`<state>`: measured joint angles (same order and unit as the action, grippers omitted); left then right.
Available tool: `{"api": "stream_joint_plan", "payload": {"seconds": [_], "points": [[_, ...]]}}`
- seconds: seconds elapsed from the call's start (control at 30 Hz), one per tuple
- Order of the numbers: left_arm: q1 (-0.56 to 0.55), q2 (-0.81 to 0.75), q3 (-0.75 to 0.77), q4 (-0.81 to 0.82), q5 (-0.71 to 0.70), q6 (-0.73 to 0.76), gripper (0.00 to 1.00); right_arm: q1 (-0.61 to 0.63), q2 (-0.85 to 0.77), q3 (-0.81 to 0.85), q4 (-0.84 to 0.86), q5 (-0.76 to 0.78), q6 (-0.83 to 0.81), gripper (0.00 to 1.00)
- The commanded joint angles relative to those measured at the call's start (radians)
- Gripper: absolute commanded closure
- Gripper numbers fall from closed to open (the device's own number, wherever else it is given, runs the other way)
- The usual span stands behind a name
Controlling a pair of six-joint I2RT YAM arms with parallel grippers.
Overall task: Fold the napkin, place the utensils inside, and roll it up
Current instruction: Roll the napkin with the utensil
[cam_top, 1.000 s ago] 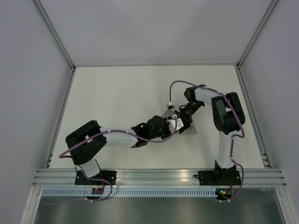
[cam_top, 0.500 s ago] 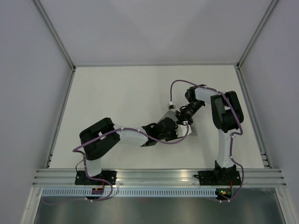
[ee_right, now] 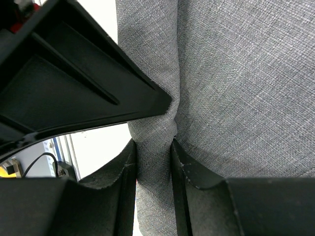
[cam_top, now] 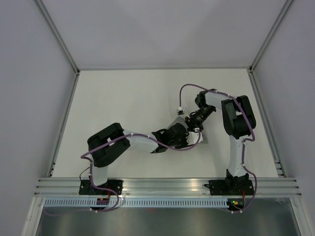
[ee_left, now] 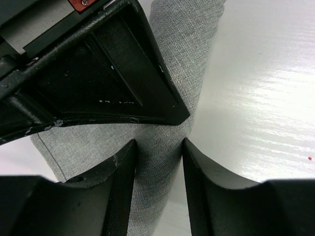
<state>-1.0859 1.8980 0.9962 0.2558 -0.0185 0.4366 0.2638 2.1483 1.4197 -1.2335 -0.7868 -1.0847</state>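
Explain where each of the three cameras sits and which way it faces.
Top external: above and behind the bases, looking down on the table; the left arm and right arm show whole.
Left wrist: on the left wrist, looking along the left jaws at the napkin between them; the right jaws cross above.
Right wrist: on the right wrist, looking along the right jaws, closed on the napkin; the left jaws fill the upper left.
Shared: both wrist views show the napkin and both pairs of jaws.

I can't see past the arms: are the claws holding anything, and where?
Only the right claw holds the grey napkin: left claw is part open around its rolled part, right claw pinches a bunched fold.
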Motion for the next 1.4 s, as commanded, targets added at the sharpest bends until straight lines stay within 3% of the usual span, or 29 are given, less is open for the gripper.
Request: {"api": "stream_joint_plan", "payload": {"seconds": [0.0,0.33,0.47,0.67,0.87,1.37], "points": [[0.014,0.036,0.022,-0.015,0.040,0.008,0.53,-0.001,0.062,-0.024,0.089,0.126,-0.037,0.83],[0.067,0.082,0.051,-0.081,0.152,-0.033,0.62,0.000,0.051,-0.025,0.101,0.129,-0.017,0.80],[0.084,0.108,0.091,-0.162,0.235,-0.041,0.74,-0.001,0.041,-0.027,0.115,0.127,0.002,0.73],[0.113,0.151,0.142,-0.250,0.373,-0.056,0.90,-0.001,-0.010,-0.031,0.164,0.116,0.080,0.52],[0.147,0.188,0.188,-0.348,0.460,-0.065,0.93,-0.009,-0.103,-0.056,0.242,0.116,0.196,0.41],[0.204,0.237,0.259,-0.435,0.587,-0.096,0.95,-0.142,-0.335,-0.087,0.338,0.121,0.342,0.37]]}}
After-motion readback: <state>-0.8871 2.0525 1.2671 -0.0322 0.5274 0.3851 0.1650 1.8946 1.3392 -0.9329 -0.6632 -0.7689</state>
